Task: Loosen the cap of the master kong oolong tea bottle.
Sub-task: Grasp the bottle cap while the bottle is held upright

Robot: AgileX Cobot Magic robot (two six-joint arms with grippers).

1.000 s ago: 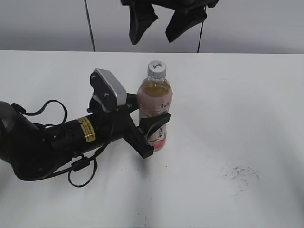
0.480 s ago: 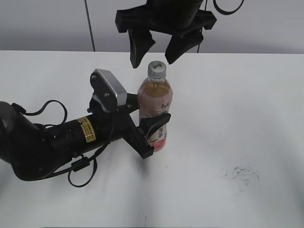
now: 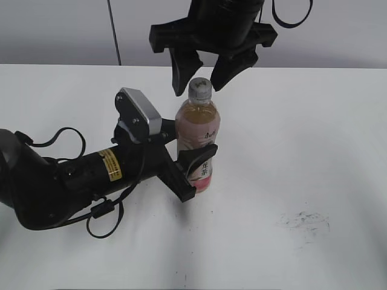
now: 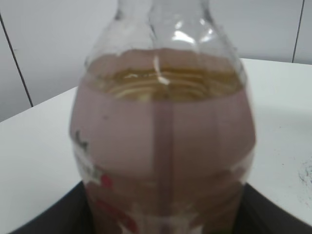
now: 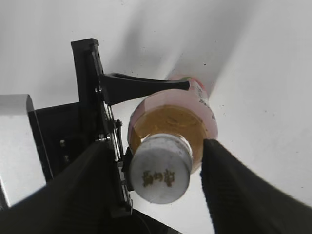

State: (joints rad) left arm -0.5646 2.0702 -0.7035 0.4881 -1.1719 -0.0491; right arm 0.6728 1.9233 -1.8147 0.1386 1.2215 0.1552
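Observation:
The master kong oolong tea bottle stands upright on the white table, amber tea inside, pink label. My left gripper is shut on its lower body; the bottle fills the left wrist view. The white cap with a dark mark on top shows from above in the right wrist view. My right gripper is open, one finger on each side of the cap, not touching it; its fingers flank the cap in the right wrist view.
The white table has a dark scuff mark at the front right. The left arm's body and cables lie along the table at the left. A grey wall stands behind.
My right gripper has come down from above the bottle and now straddles the cap with its fingers open. The bottle and left gripper have not moved.

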